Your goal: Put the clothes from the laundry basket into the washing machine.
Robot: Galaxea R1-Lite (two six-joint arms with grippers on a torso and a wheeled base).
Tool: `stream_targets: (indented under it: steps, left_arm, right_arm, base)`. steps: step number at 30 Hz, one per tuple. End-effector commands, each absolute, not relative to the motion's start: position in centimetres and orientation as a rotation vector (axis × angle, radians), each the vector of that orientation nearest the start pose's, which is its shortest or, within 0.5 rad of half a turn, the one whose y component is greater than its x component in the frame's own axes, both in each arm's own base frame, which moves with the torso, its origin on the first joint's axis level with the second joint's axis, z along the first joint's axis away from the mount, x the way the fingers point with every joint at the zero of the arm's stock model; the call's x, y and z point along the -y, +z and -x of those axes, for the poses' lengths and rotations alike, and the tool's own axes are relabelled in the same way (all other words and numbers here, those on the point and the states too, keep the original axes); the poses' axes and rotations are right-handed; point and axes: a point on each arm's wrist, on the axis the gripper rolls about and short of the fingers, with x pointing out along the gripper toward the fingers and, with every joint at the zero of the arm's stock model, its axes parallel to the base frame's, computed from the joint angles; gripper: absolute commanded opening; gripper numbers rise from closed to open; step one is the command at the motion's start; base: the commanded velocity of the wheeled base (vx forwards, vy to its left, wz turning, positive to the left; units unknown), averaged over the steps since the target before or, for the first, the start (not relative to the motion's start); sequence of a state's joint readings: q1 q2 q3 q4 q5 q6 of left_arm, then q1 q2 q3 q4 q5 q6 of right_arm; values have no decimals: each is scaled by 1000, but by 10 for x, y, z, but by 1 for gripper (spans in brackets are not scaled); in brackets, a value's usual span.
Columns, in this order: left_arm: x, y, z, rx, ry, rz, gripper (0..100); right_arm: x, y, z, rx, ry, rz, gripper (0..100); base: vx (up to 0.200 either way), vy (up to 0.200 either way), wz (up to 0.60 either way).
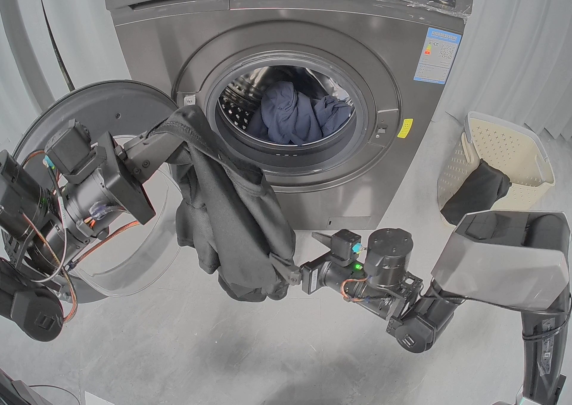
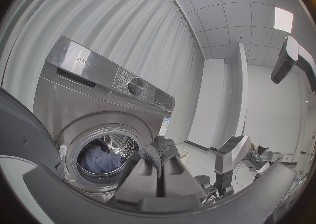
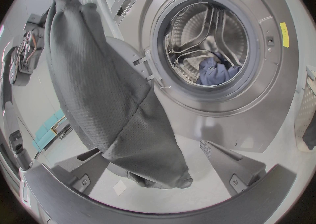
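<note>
A dark grey garment [image 1: 238, 215] hangs in front of the washing machine [image 1: 333, 25], left of its open drum [image 1: 292, 108]. My left gripper [image 1: 173, 139] is shut on the garment's top edge, and the cloth bunches between its fingers [image 2: 144, 175]. My right gripper [image 1: 291, 274] is low, at the garment's bottom end. It is open, and the hanging cloth [image 3: 108, 102] lies between its spread fingers [image 3: 230, 165]. Blue clothes [image 1: 295, 114] lie inside the drum. The laundry basket [image 1: 512, 150] stands on the floor to the right, with a dark garment [image 1: 476, 192] draped over its rim.
The round washer door [image 1: 101, 105] stands swung open at the left, behind my left arm. Grey curtains [image 1: 524, 37] hang behind the machine. Bare floor [image 1: 208, 346] lies in front of it.
</note>
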State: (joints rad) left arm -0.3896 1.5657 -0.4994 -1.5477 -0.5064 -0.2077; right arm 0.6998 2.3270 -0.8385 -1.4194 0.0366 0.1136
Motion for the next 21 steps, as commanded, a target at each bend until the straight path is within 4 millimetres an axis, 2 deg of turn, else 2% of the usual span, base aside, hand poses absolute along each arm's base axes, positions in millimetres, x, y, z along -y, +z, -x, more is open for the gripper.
stream_targets:
  steps: [1,10,15,16,21]
  left_arm:
    - [101,227,-217,391,-925,161,0]
    - [101,224,-216,382,-927,160,0]
    - [102,224,-216,379,-931,162,0]
    - [102,224,-216,378,-931,162,0]
    - [102,222,-216,370,-930,163,0]
  right_arm:
    - [-249,62,-309,-48,723,-105,100]
    - [-261,74,-324,36,749,-131,100]
    - [-270,66,-335,65,755,-139,100]
    - [-272,65,-336,71,760,-143,0]
    - [-272,71,-332,91,773,-151,0]
  base:
    - [0,0,0]
    - [0,0,0]
    - [0,0,0]
    - [0,0,0]
    - [0,0,0]
